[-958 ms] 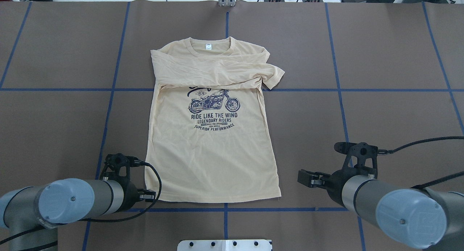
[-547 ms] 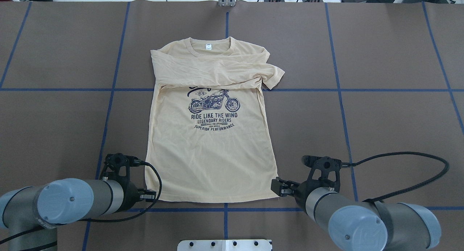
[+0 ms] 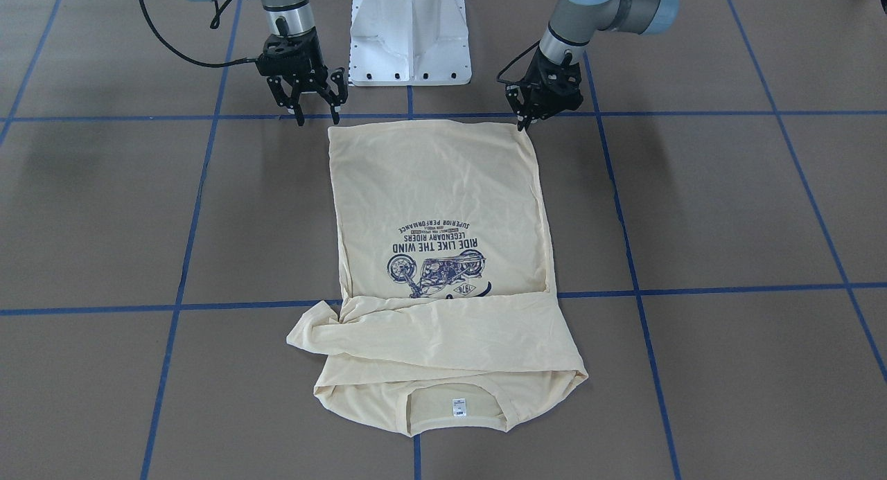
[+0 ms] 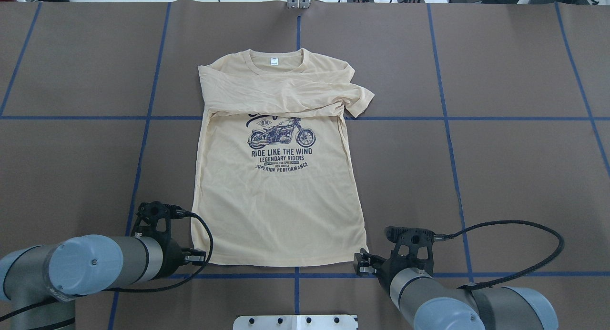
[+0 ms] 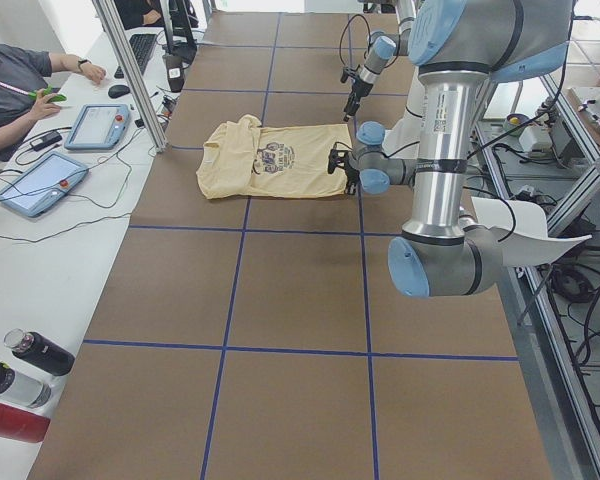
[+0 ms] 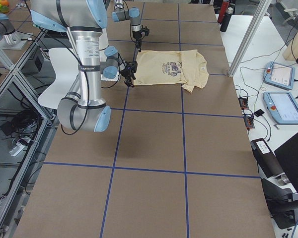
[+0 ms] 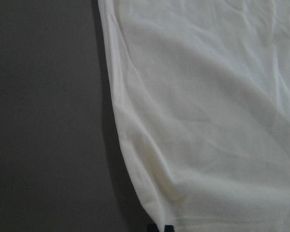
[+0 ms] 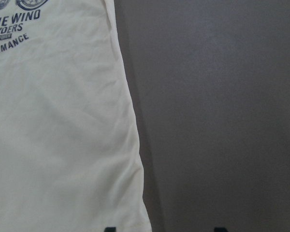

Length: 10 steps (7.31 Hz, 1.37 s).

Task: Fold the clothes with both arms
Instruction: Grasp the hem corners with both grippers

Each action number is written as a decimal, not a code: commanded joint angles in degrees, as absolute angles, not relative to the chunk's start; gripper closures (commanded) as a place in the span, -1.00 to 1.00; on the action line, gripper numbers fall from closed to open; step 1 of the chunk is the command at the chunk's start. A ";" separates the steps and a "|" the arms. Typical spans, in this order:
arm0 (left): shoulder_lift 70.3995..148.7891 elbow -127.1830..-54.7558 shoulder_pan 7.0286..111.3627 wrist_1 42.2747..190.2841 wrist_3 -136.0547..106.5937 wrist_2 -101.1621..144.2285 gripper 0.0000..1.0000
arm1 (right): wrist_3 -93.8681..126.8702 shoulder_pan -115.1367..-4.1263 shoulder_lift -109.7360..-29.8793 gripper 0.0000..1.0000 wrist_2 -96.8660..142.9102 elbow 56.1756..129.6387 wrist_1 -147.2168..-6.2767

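We're seeing the jaws on the left arm (image 4: 95,265) clamping down on one near hem corner of the T-shirt (image 4: 279,206) while those on the right arm (image 4: 452,301) are hanging spread apart over the other, probably readying a two-corner lift, with the shirt lying print-up on the brown blue-taped surface (image 4: 500,168) and a tablet-strewn desk (image 5: 10,280) flanking it.

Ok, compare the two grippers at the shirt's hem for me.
The left gripper has its fingers pinched together; the right gripper has them spread wide. The left gripper clamps a hem corner of the T-shirt; the right gripper only straddles the other corner, holding nothing. Both are black and point down at the hem.
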<state>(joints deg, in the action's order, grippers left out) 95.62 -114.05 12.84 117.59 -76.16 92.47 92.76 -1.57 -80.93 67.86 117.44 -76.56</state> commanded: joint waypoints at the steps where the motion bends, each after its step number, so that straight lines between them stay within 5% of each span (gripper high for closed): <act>1: 95.62 -114.08 12.83 117.60 -76.11 92.46 1.00 | 92.73 -1.49 -77.11 -0.19 67.76 114.80 -76.90; 4: 95.62 -114.08 12.83 117.60 -76.20 92.46 1.00 | 92.72 -1.84 -76.55 -0.09 67.68 113.03 -76.99; 6: 95.62 -114.08 12.83 117.60 -76.20 92.46 1.00 | 92.72 -1.85 -76.47 0.12 67.68 113.03 -76.99; 8: 95.62 -114.08 12.83 117.60 -76.20 92.46 1.00 | 92.72 -2.02 -76.29 0.55 67.68 113.20 -76.99; 10: 95.62 -114.08 12.83 117.60 -76.20 92.55 1.00 | 92.72 -2.11 -76.38 0.64 67.68 113.20 -76.99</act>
